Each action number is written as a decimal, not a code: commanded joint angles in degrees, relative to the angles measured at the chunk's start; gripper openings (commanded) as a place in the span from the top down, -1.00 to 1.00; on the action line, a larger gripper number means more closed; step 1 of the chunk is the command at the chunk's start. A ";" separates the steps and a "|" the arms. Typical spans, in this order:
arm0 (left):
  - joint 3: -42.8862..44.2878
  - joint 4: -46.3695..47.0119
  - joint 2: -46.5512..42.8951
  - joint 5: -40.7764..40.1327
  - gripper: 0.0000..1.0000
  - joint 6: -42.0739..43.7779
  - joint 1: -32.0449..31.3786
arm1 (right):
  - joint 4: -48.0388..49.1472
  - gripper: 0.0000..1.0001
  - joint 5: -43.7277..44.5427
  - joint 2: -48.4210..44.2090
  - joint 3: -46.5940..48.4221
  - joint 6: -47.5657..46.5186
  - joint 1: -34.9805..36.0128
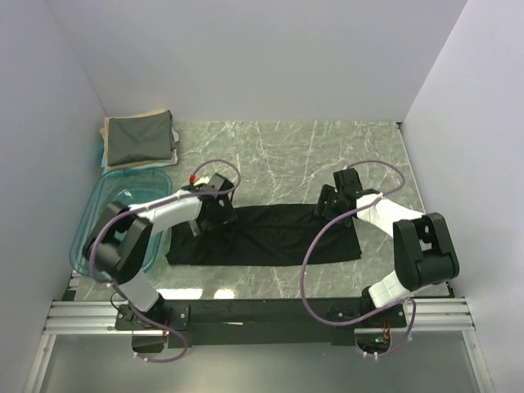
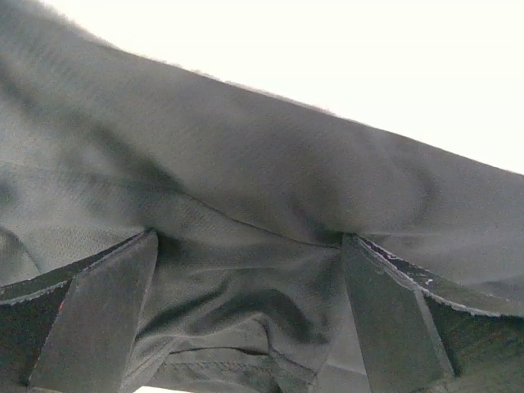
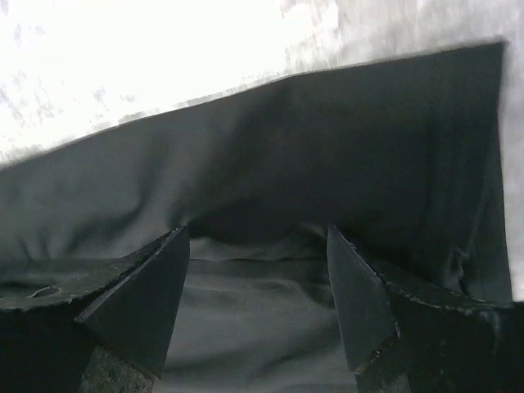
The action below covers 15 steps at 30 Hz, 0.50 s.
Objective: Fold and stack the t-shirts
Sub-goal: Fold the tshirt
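The black t-shirt (image 1: pixel 270 237) lies on the table as a long flat strip folded lengthwise. My left gripper (image 1: pixel 211 219) rests on its far left edge and my right gripper (image 1: pixel 325 206) on its far right edge. In the left wrist view the black cloth (image 2: pixel 246 164) fills most of the frame and bunches between the spread fingers (image 2: pixel 106 303) of the gripper (image 2: pixel 250 246). In the right wrist view the gripper (image 3: pixel 258 237) is open over the cloth (image 3: pixel 311 147), whose edge rises in front of the fingers (image 3: pixel 360 295). A folded dark grey-green shirt (image 1: pixel 139 139) sits on a folded beige one (image 1: pixel 141 162) at the back left.
A clear blue plastic tub (image 1: pixel 98 217) stands at the left edge beside the left arm. The marble tabletop (image 1: pixel 286 155) is enclosed by white walls on three sides. The arm bases sit on the rail at the near edge.
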 commanded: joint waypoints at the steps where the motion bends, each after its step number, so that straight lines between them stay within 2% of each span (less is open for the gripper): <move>1: 4.00 6.33 7.37 3.77 -0.99 3.17 2.29 | -1.99 -0.50 -0.97 -3.03 -3.67 0.41 0.06; 4: 12.25 7.48 14.83 2.63 -0.99 6.07 3.70 | -2.44 -0.50 -1.41 -5.84 -6.58 1.37 0.58; 5: 18.71 6.88 17.03 2.37 -0.99 6.52 4.14 | -2.87 -0.50 -1.93 -6.72 -8.32 1.90 1.02; 8: 30.86 5.12 27.40 4.03 -0.99 10.29 5.29 | -3.57 -0.50 -2.64 -11.64 -12.53 4.52 4.53; 9: 41.00 3.98 33.60 4.30 -0.99 10.82 5.37 | -3.67 -0.50 -4.21 -12.96 -13.68 5.41 8.19; 10: 46.58 2.23 36.88 5.26 -0.99 13.09 5.29 | -3.14 -0.50 -4.92 -16.01 -15.87 6.46 10.32; 11: 57.69 1.34 43.70 8.23 -0.99 13.46 5.29 | -2.53 -0.50 -6.14 -17.52 -17.02 8.39 12.52; 13: 68.56 0.28 50.33 11.75 -0.99 14.34 5.29 | -0.43 -0.50 -11.15 -21.22 -19.40 10.51 19.26; 14: 76.79 1.50 53.15 13.77 -0.99 13.91 5.29 | 2.37 -0.50 -12.73 -22.10 -21.41 11.99 21.83; 15: 79.57 3.42 57.70 17.54 -0.99 12.69 5.37 | 3.62 -0.52 -15.62 -22.81 -21.95 12.36 23.85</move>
